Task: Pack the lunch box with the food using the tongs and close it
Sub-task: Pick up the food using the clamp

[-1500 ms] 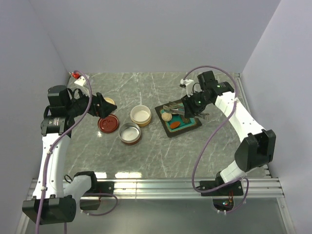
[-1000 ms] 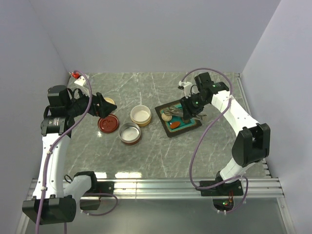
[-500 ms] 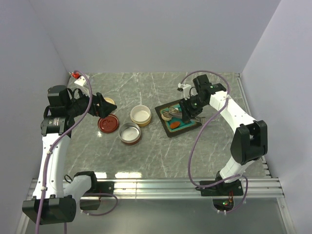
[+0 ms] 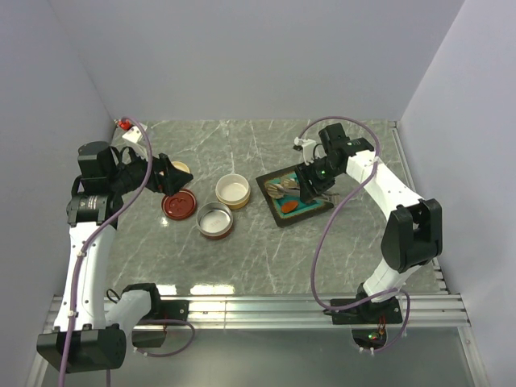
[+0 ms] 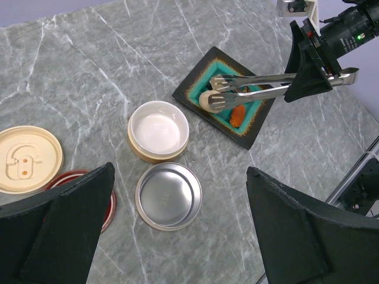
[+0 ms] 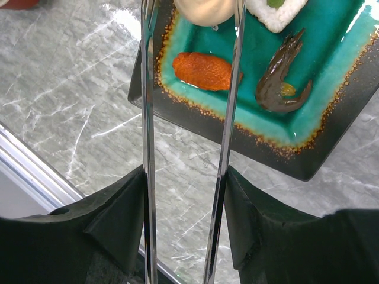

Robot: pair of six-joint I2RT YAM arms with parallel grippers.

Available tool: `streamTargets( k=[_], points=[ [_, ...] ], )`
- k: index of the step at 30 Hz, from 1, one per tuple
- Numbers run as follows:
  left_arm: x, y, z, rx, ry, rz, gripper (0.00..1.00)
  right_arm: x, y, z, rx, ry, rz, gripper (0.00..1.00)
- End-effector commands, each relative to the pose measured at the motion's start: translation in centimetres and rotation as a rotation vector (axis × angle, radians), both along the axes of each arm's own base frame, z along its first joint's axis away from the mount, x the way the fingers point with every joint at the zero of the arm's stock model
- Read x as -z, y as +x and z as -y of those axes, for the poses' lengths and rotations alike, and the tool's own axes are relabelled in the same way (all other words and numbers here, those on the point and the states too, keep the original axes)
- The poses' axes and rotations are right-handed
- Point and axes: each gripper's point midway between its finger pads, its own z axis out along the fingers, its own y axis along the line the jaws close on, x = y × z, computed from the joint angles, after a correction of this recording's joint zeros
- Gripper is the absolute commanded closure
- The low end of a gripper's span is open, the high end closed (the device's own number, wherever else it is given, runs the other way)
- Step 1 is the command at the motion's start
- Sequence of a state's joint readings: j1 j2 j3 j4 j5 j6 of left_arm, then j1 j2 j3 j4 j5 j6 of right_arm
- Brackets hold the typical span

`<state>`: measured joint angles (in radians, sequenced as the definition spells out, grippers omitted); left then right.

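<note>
My right gripper (image 6: 185, 177) holds the tongs (image 6: 147, 118), one finger pressing on each thin arm. The tongs (image 5: 254, 86) reach left over the teal tray (image 5: 249, 137). A pale round piece (image 5: 208, 99) lies between the two arms near their tips; I cannot tell if they touch it. On the tray also lie a white cube (image 6: 275, 12), an orange-red oblong (image 6: 202, 69) and a dark brown lump (image 6: 281, 89). The lunch box is in parts: a cream bowl (image 5: 158, 130) and a steel bowl (image 5: 169, 196). My left gripper (image 5: 179, 171) hangs open high above them, holding nothing.
A cream lid (image 5: 26, 158) and a red lid (image 4: 179, 204) lie at the left near the left gripper (image 4: 165, 179). The tray (image 4: 284, 219) sits right of the cream bowl (image 4: 232, 191). Grey walls close in the marble table on three sides.
The right wrist has come down a little over the tray, carrying the tongs toward the pale piece. The tongs' arms have spread a little. The left arm has stayed still.
</note>
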<state>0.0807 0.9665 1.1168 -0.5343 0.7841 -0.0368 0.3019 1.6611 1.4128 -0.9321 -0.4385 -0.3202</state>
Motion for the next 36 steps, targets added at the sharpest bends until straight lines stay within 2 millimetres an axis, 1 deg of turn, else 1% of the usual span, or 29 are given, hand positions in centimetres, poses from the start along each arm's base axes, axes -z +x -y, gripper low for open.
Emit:
streamTargets(
  k=[1,14,17,24,30,32,36],
  points=[
    [-1.7,0.1,0.0,0.008,0.024,0.088,0.01,-1.4,0.7,-0.8,-0.003,0.035,0.052,0.42],
    [-1.5,0.0,0.1,0.011,0.022,0.084,0.01,-3.9,1.6,-1.1,-0.003,0.057,0.109,0.43],
    [-1.4,0.0,0.1,0.01,0.021,0.085,0.01,-4.0,1.9,-1.1,-0.01,0.048,0.116,0.43],
    [-1.3,0.2,0.0,0.009,0.021,0.08,0.01,-2.2,2.6,-0.7,-0.048,-0.002,0.089,0.43],
    [-0.9,0.3,-0.1,-0.001,0.025,0.069,0.01,-1.1,3.1,-0.8,-0.068,-0.016,0.069,0.43],
    [-0.8,0.4,-0.2,-0.002,0.023,0.065,0.01,-0.6,3.2,-0.7,-0.07,-0.023,0.053,0.43],
    [-0.8,0.4,-0.2,-0.005,0.025,0.064,0.01,-0.2,2.7,-0.7,-0.082,-0.025,0.041,0.43]
  ],
)
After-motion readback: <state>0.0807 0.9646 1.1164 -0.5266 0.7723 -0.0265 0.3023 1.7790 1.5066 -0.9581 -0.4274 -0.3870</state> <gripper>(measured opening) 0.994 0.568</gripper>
